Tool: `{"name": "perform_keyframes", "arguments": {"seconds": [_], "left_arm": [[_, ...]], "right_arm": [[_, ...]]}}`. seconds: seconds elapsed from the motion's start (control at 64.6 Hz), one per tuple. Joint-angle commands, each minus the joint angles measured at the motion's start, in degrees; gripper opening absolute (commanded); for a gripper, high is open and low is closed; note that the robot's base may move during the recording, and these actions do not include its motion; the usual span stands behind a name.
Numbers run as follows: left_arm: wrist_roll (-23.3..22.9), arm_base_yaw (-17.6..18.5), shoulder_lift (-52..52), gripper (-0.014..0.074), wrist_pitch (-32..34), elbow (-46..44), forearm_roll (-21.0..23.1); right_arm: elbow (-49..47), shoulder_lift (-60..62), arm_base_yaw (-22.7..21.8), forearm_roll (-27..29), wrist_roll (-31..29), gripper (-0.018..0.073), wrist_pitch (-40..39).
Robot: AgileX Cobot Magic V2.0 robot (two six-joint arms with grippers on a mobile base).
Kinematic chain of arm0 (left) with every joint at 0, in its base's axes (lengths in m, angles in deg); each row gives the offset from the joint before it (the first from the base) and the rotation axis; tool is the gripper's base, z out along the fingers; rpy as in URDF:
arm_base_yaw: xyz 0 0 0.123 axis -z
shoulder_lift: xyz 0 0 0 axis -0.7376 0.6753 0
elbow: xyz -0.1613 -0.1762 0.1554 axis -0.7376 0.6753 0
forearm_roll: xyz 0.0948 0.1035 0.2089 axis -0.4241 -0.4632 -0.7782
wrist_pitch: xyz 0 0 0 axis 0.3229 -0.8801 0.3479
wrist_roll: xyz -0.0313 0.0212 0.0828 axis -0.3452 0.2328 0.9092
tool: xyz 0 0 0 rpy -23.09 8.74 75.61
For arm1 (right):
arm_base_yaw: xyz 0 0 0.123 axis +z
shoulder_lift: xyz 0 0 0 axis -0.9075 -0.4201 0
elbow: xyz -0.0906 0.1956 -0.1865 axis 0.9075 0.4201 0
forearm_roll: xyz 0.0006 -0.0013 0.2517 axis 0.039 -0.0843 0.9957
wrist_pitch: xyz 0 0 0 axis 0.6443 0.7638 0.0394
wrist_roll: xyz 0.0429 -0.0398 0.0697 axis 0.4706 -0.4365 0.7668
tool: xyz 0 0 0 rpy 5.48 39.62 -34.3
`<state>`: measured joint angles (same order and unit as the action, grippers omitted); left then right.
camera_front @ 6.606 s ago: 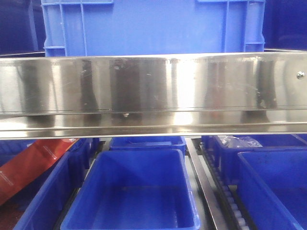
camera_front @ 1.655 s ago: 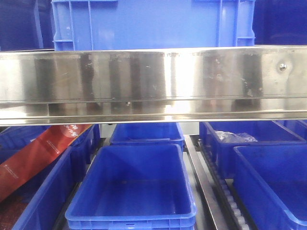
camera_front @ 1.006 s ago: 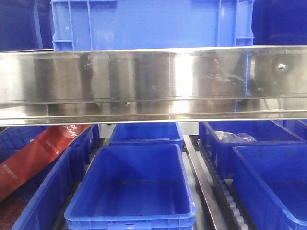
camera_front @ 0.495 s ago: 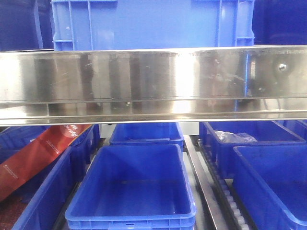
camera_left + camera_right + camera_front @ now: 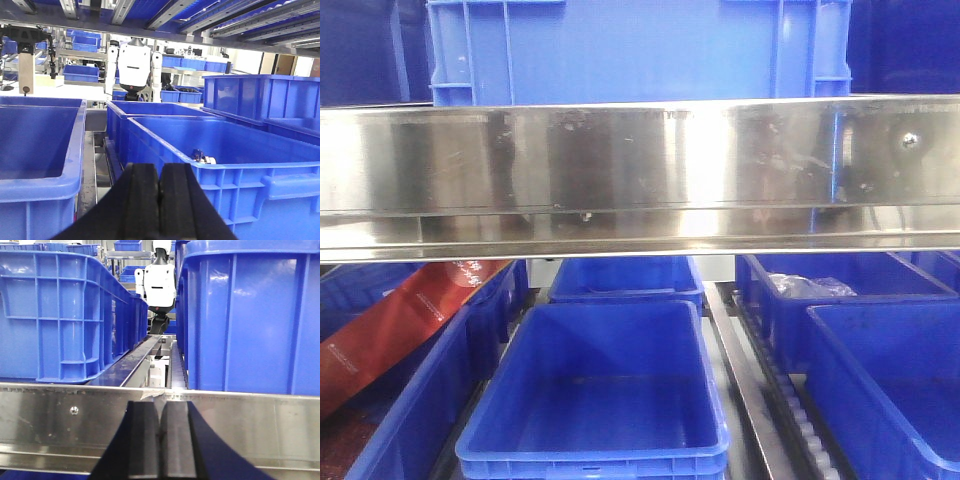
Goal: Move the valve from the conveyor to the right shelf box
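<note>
nothing has shifted; left hand (image 5: 159, 200) and right hand (image 5: 161, 440) level, pads together.

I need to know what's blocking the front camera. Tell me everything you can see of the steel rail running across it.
The steel rail is a broad horizontal band of polished, scratched metal spanning the full width of the front view. It reflects blurry dark and bright patches. A screw head shows near its right end and a smaller fastener low at the centre, with a narrower lip along its lower edge. A large blue crate stands behind and above it; open blue bins lie below.
</note>
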<state>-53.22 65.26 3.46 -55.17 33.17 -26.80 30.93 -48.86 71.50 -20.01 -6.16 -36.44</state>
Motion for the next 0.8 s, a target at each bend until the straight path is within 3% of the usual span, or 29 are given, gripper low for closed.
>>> {"name": "perform_keyframes", "arguments": {"seconds": [0.0, 0.201, 0.356, 0.495, 0.789], "left_arm": [[-0.31, -0.02, -0.21, -0.0111, 0.89, 0.13, -0.04], [-0.31, -1.32, -3.09, -0.0111, -2.61, 1.94, -0.39], [-1.48, -8.28, -11.06, -0.0111, -2.46, 11.48, -3.67], [-6.05, -12.95, -18.91, -0.0111, -2.46, 20.21, -5.98], [-6.78, -13.32, -28.71, -0.0111, 3.7, 35.39, -7.88]], "right_arm": [[0.08, 0.21, -0.29, 0.18, -0.05, -0.0162, -0.57], [0.08, 0.21, -0.29, 0.18, -0.05, -0.0162, -0.57], [0.08, 0.21, -0.29, 0.18, -0.05, -0.0162, -0.57], [0.08, 0.21, -0.29, 0.18, -0.05, -0.0162, -0.57], [0.08, 0.21, -0.29, 0.18, -0.05, -0.0162, -0.57]]}}
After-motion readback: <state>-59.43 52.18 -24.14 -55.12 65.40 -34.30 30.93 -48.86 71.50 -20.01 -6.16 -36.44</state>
